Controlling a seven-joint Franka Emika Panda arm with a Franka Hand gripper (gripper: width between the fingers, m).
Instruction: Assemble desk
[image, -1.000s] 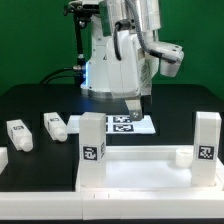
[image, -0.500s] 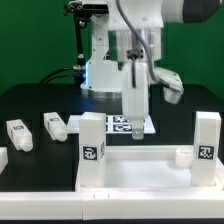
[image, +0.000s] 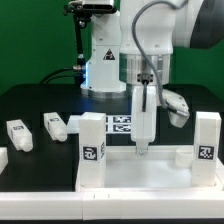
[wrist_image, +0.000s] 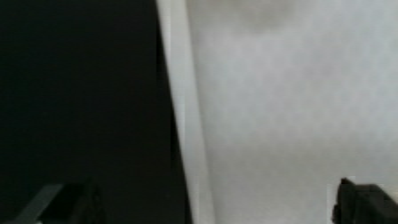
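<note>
Exterior view: claw (image: 141, 151) spread wide; poised low at the desk (image: 150, 174) rim.

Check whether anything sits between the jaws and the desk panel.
Nothing visible does. The open jaws hang right over the far rim of the desk panel, and the wrist view shows only bare black and white surfaces between them.
</note>
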